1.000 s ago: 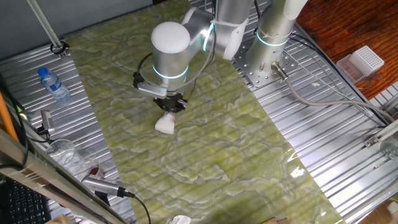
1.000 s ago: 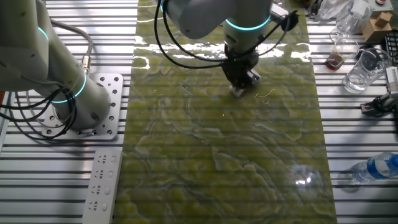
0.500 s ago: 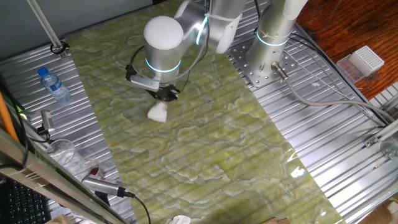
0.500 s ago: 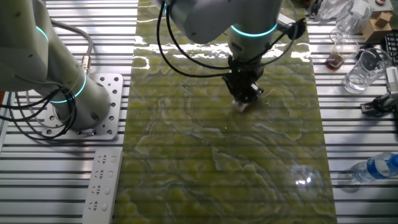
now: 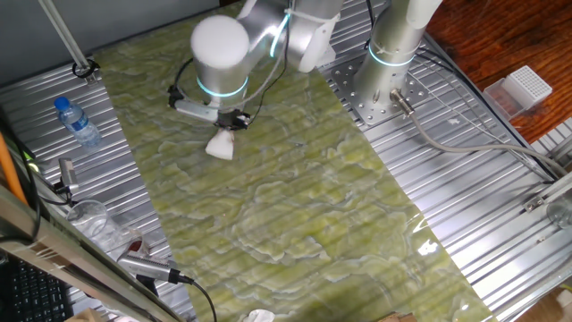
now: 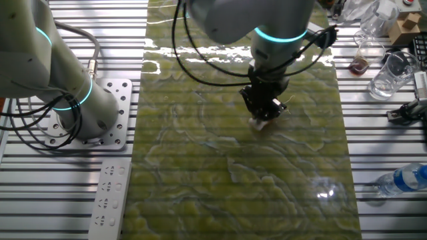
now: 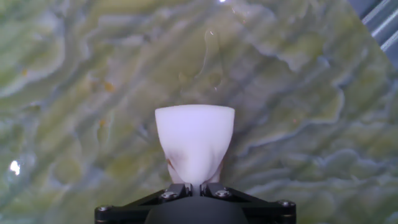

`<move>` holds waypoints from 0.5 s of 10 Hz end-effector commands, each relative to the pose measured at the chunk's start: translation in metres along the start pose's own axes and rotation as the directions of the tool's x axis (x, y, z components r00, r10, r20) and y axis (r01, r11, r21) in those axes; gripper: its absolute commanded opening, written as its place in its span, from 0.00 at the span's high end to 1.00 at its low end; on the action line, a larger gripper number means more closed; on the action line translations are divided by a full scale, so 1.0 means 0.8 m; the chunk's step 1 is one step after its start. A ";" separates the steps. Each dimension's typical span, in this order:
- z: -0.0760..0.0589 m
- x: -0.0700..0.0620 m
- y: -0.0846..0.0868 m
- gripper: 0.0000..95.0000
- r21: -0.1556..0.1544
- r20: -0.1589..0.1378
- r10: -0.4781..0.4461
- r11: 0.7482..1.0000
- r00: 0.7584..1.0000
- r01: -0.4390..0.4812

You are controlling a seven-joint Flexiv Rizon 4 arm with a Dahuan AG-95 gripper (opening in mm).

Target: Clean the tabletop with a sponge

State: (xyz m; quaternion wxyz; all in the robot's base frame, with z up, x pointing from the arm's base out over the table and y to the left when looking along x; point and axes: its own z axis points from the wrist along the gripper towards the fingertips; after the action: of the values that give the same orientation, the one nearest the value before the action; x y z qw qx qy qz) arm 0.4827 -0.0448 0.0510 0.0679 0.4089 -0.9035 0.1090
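Note:
The white sponge (image 5: 220, 146) is pinched at its waist by my gripper (image 5: 227, 124), which is shut on it. Its wide end presses on the green-yellow marbled tabletop (image 5: 295, 206). In the other fixed view the gripper (image 6: 264, 111) holds the sponge (image 6: 259, 123) down on the tabletop (image 6: 233, 187), right of its middle. In the hand view the sponge (image 7: 194, 142) fans out from my gripper (image 7: 194, 185) over the marbled sheet (image 7: 74, 93).
Ribbed silver metal flanks the sheet. A water bottle (image 5: 77, 122), glasses (image 6: 389, 75) and cables lie on one side. A second arm's base (image 5: 391, 63) stands on a bolted plate (image 6: 107, 113). A small white scrap (image 5: 259, 316) lies at the sheet's near edge.
My gripper has dragged the sponge across the tabletop, up and to the left in one fixed view, right and nearer in the other. It stays shut on the sponge.

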 end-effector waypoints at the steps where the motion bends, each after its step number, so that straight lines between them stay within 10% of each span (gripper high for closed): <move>1: 0.001 0.008 -0.004 1.00 0.030 -0.067 -0.019 0.999 0.998 0.021; 3: 0.000 0.009 -0.007 1.00 0.035 -0.071 -0.011 0.999 0.997 0.014; 5: -0.002 0.006 -0.011 1.00 0.024 0.011 0.032 0.999 0.999 -0.032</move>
State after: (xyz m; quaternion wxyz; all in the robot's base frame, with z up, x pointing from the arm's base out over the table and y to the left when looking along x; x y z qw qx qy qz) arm 0.4881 -0.0529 0.0541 0.0933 0.4058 -0.8976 0.1445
